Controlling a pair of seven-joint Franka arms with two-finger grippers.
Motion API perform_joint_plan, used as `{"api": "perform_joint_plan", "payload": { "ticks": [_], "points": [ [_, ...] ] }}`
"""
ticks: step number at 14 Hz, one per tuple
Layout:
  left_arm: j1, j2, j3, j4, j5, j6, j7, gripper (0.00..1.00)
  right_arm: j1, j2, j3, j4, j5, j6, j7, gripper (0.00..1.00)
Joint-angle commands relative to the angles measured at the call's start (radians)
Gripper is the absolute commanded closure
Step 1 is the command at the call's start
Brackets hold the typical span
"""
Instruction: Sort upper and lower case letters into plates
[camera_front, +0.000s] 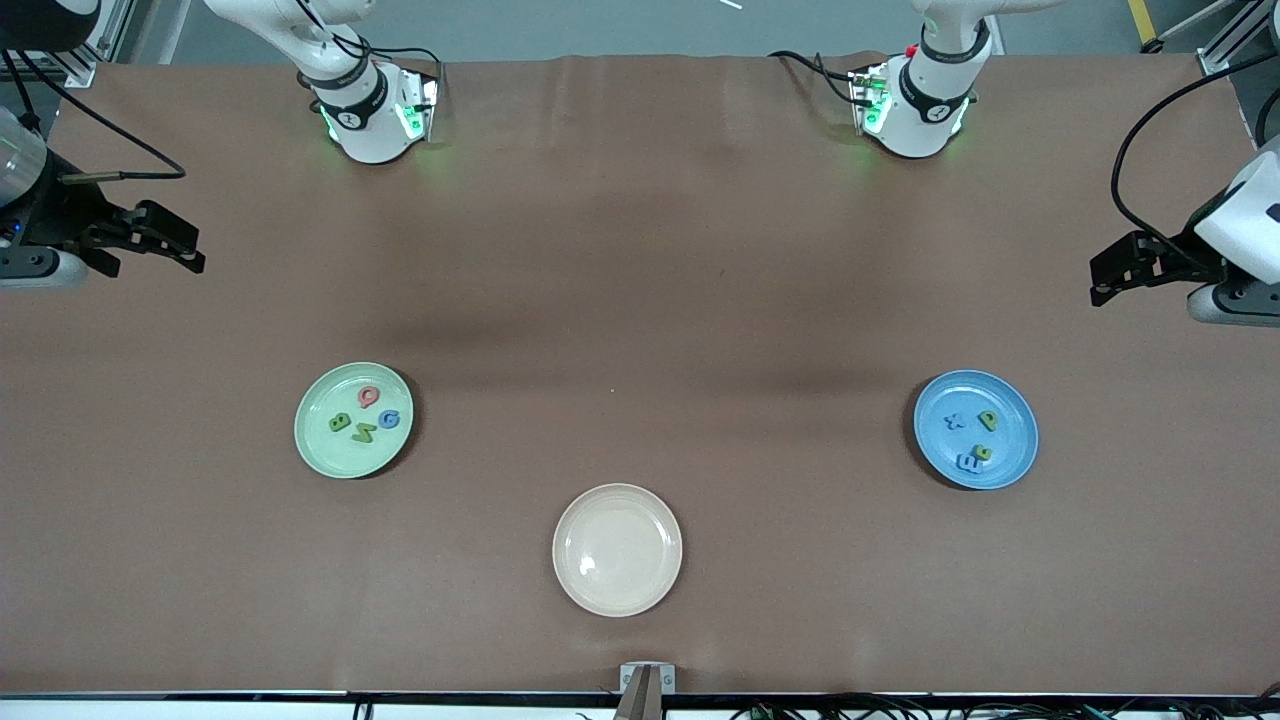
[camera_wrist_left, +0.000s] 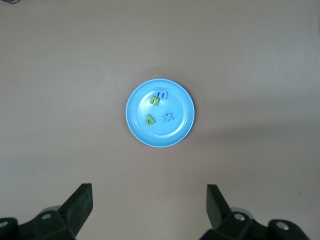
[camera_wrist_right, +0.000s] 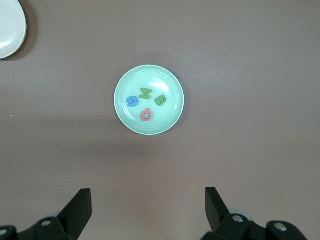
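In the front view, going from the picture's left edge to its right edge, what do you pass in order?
Right claw → pale green plate holding four letters → cream plate → blue plate holding four letters → left claw.

My front camera looks down from high across the table toward both bases. My left wrist camera looks straight down on the blue plate (camera_wrist_left: 160, 113), my right one on the pale green plate (camera_wrist_right: 149, 99); the front view shares both.
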Motion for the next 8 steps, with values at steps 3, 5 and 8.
{"api": "perform_joint_plan", "payload": {
  "ticks": [3,5,8],
  "points": [
    [-0.018,-0.012,0.028,0.012,-0.012,-0.023,0.025,0.0,-0.001,-0.021,0.003,-0.014,-0.004,0.002,0.009,0.0],
    [-0.018,-0.012,0.03,0.012,-0.012,-0.023,0.027,0.0,-0.001,-0.021,0.003,-0.014,-0.002,0.002,0.011,0.0],
    [-0.004,-0.014,0.028,0.014,-0.021,-0.023,0.03,0.0,-0.003,-0.02,0.003,-0.014,0.004,-0.007,0.011,0.0]
  ]
}}
